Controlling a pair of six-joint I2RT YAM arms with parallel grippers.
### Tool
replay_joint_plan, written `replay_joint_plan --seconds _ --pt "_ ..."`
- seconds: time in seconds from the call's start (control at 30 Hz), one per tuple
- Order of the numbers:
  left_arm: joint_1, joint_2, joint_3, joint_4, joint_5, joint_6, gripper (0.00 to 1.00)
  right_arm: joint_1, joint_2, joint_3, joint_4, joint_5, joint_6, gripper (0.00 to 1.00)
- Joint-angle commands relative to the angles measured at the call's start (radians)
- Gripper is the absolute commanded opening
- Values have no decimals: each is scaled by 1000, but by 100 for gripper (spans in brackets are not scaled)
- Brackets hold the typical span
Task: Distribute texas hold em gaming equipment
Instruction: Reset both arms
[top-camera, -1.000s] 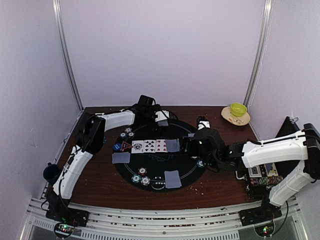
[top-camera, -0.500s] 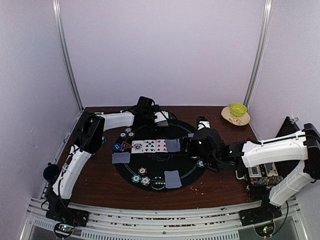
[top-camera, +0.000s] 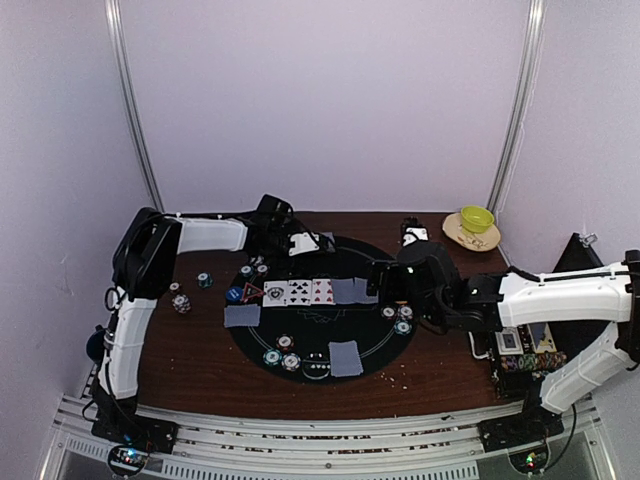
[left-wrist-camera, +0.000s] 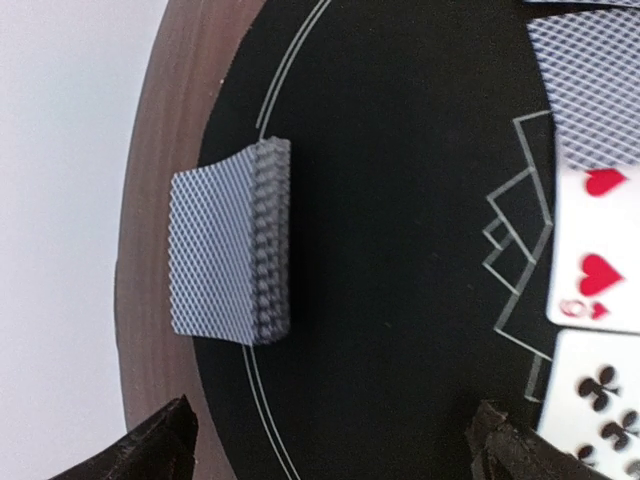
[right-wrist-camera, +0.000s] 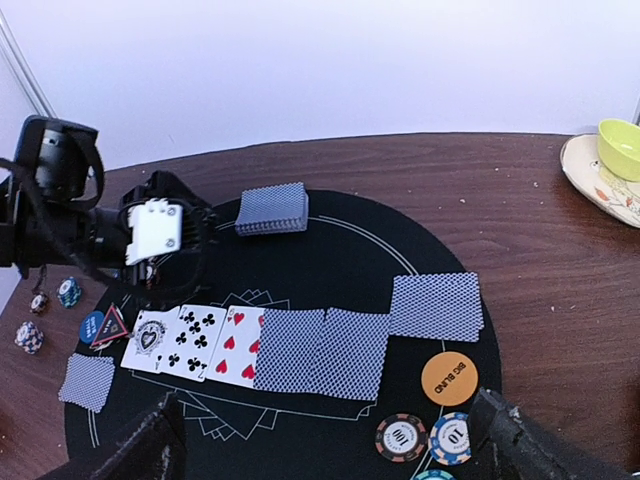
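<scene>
On the round black mat (top-camera: 318, 330) lies a row of three face-up cards (right-wrist-camera: 195, 343) followed by two face-down cards (right-wrist-camera: 320, 350). A further face-down pair (right-wrist-camera: 435, 305) lies to the right of the row. The grey-blue deck (left-wrist-camera: 232, 243) sits at the mat's far edge and also shows in the right wrist view (right-wrist-camera: 272, 208). My left gripper (left-wrist-camera: 335, 445) is open and empty just beside the deck. My right gripper (right-wrist-camera: 335, 450) is open and empty above the mat's right side. An orange button (right-wrist-camera: 449, 378) and striped chips (right-wrist-camera: 400, 437) lie near it. The blue button (right-wrist-camera: 92, 326) and red triangle (right-wrist-camera: 110, 328) sit at the mat's left.
Loose chips (top-camera: 181, 301) lie on the wood to the left of the mat. More chips (top-camera: 281, 351) and face-down cards (top-camera: 345, 358) lie at the mat's near side. A yellow-green bowl (top-camera: 477, 218) stands on a plate at the back right. A chip case (top-camera: 525, 350) stands at the right.
My left arm swung its elbow up and left, uncovering chips on the wood, and its gripper drew back from the deck. My right gripper moved away from the chips and orange button.
</scene>
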Motion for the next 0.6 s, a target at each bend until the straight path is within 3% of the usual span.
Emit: replay_joint_plan --seconds 0.0,0.33,0.57 --pt "8 -144 -26 -133 34 -96 98 -57 -50 31 -64 -12 -41 100" --pt "89 -552 -158 -257 130 -376 98 -231 -94 74 -189 -48 -182 100" --pt "268 -921 -483 -177 161 -459 98 -263 -99 141 -372 83 -183 100"
